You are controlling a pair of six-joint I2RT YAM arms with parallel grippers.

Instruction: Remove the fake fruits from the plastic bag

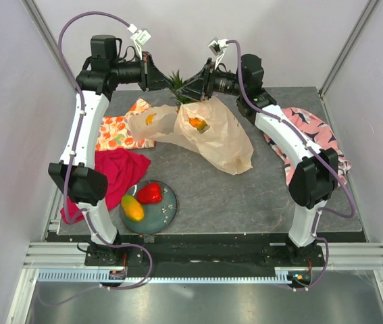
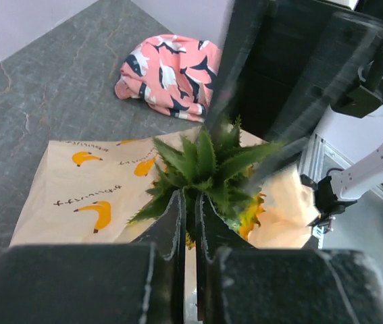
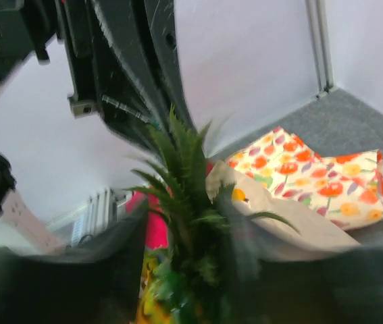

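Observation:
The pineapple's green leaves [image 1: 176,79] stick up from the mouth of the banana-printed plastic bag [image 1: 221,142] at the back of the table. Its orange body [image 1: 196,123] is still in the bag. My left gripper [image 1: 166,81] is shut on the leaves [image 2: 201,165], with the fingers nearly touching [image 2: 190,199]. My right gripper [image 1: 190,86] stands opposite, its blurred fingers spread on either side of the crown [image 3: 184,175], open [image 3: 188,229]. A mango [image 1: 132,208] and a red pepper [image 1: 150,194] lie on a grey plate [image 1: 167,216] at the front left.
A fruit-printed orange-and-white cloth [image 1: 113,131] lies left of the bag. A magenta cloth [image 1: 113,172] lies beside the plate. A pink patterned cloth [image 1: 313,131] lies at the right, under the right arm. Bare grey tabletop [image 1: 245,196] runs along the front.

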